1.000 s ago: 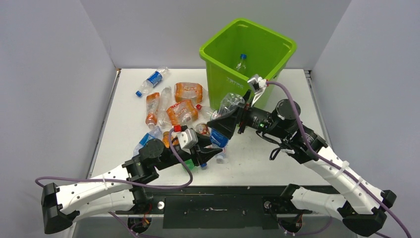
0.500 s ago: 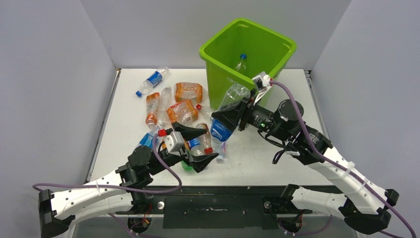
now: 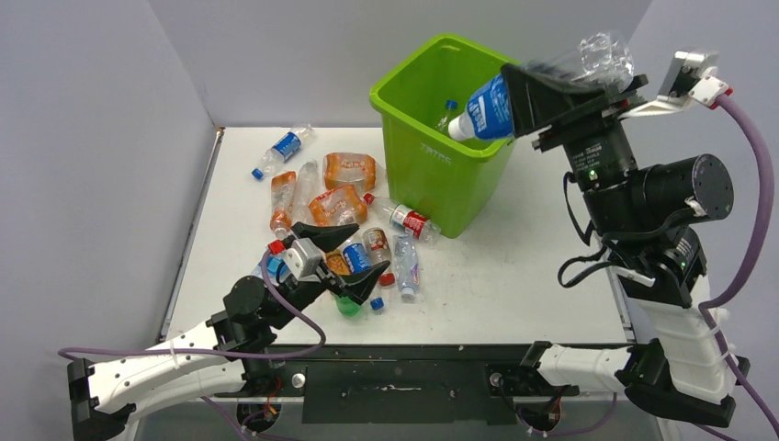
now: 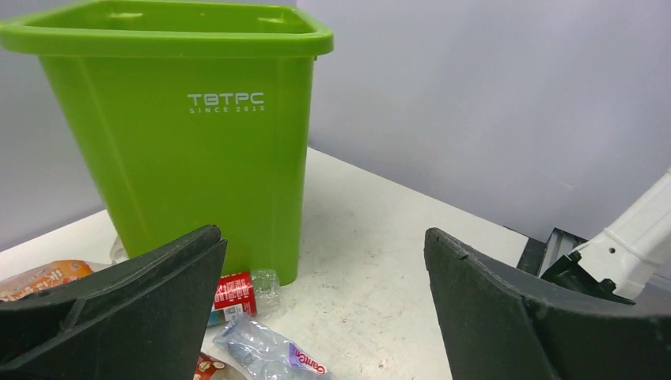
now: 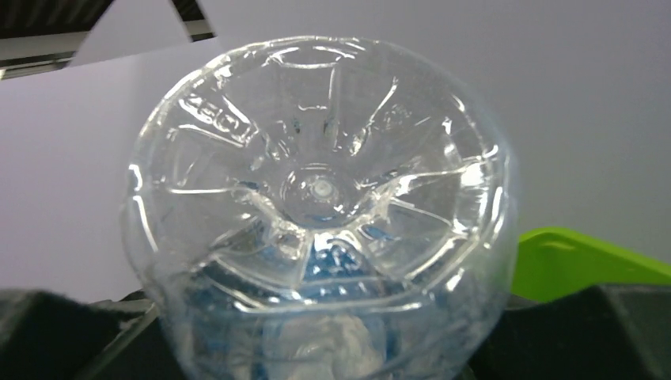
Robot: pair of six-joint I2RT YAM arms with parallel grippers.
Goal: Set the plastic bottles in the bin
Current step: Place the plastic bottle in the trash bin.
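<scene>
My right gripper is shut on a clear plastic bottle with a blue label. It holds the bottle high over the right rim of the lime-green bin, neck tilted down into the opening. The right wrist view is filled by the bottle's ribbed base, with the bin's rim behind it. A blue-capped bottle lies inside the bin. My left gripper is open and holds nothing, high over the bottles near the table's front. Between its fingers show a red-labelled bottle and a crushed clear one.
Several bottles lie left of the bin: a blue-labelled one at the back, orange-tinted ones, a red-labelled one against the bin's foot and a small green one by the front edge. Grey walls close three sides.
My right gripper shut on the blue-labelled bottle and took it in mid-air from my left gripper, then raised it to above the bin. My left gripper opened and drew back to the left.
</scene>
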